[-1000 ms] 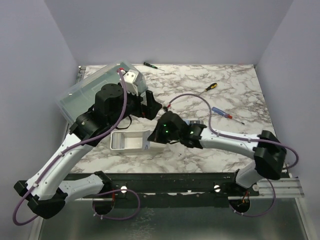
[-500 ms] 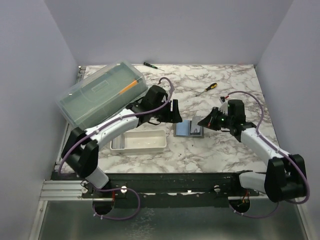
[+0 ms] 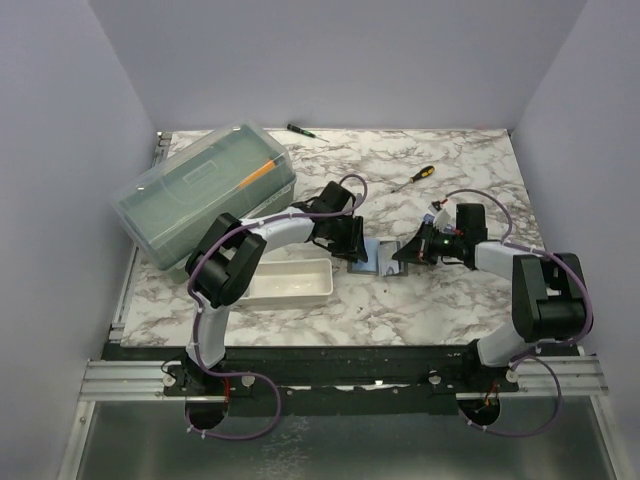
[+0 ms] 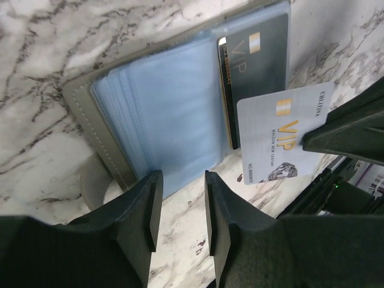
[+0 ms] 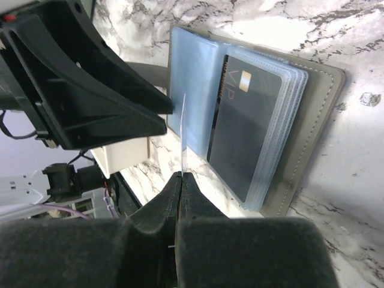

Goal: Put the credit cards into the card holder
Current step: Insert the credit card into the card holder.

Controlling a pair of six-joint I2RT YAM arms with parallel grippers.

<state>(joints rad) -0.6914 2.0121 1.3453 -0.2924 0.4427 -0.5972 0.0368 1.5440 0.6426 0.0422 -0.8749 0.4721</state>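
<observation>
Black, pressed tight together, the right end effector (image 5: 181,177) pinches a white card (image 4: 282,138) by one edge. It holds the card tilted over the open card holder (image 4: 84,114), just beside the sleeves. Gold letters on the card spell "VIP", with "CHLITINA" printed small at one corner; the finer print beside it is too small for me to read. A dark card (image 4: 255,78) already sits in a clear bluish sleeve, and it too says "VIP" beside a gold chip. The left end effector (image 4: 183,186) hangs at the holder's other edge, its jaws partly apart with marble showing between them. I can't tell whether they touch the sleeves. The grey holder lies flat on the marble bench (image 4: 48,48), with a white tray (image 3: 290,285) nearby.
</observation>
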